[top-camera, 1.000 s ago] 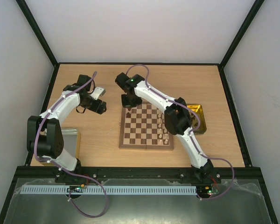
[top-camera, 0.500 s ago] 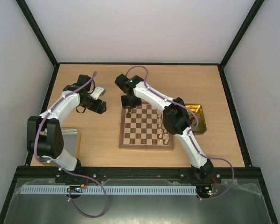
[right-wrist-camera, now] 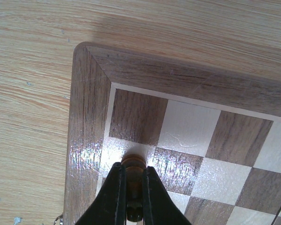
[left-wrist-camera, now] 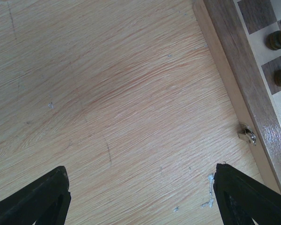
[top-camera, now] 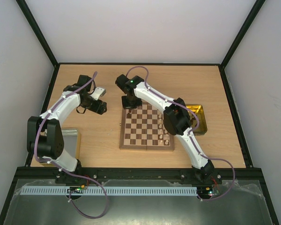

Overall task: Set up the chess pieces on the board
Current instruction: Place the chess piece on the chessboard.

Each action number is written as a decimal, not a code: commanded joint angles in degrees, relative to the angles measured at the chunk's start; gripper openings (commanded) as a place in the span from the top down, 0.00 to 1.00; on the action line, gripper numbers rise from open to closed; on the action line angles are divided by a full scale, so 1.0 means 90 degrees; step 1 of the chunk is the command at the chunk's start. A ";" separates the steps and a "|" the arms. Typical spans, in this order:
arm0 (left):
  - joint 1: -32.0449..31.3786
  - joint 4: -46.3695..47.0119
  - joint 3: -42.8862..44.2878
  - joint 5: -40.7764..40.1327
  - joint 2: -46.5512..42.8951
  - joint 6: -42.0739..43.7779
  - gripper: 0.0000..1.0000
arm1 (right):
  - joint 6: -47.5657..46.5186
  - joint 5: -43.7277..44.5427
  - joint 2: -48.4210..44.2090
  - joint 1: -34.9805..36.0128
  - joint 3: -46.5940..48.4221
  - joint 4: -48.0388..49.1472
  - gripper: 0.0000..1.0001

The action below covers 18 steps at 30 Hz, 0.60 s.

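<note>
The checkered board [top-camera: 147, 133] lies mid-table. My right gripper [top-camera: 129, 102] hangs over its far left corner, shut on a dark brown chess piece [right-wrist-camera: 133, 165]. That piece's base stands at a cream square [right-wrist-camera: 113, 151] in the edge column, one row in from the corner. In the left wrist view, two dark pieces [left-wrist-camera: 277, 40] stand near the board's border [left-wrist-camera: 241, 61]. Cream pieces [top-camera: 165, 136] line the board's right side. Over bare table left of the board, my left gripper [top-camera: 99, 106] is open, its fingers [left-wrist-camera: 42, 199] wide apart and holding nothing.
A shiny yellow tray [top-camera: 200, 119] sits right of the board, partly under the right arm. A metal tray [top-camera: 71, 140] lies near the left arm's base. A small metal clasp [left-wrist-camera: 247, 134] sticks out of the board's side.
</note>
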 commanded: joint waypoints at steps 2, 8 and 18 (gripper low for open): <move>-0.0021 -0.0044 -0.0090 0.0060 -0.0082 -0.0051 0.16 | -0.0079 0.0040 0.0047 0.0029 0.0211 -0.0218 0.93; -0.0021 -0.0018 -0.0125 0.0060 -0.0107 -0.0051 0.16 | -0.0061 0.0015 0.0036 0.0022 0.0219 -0.0207 0.79; -0.0021 -0.0012 -0.0135 0.0051 -0.0140 -0.0061 0.16 | -0.0021 -0.0193 0.0065 0.0024 0.0221 -0.0167 0.78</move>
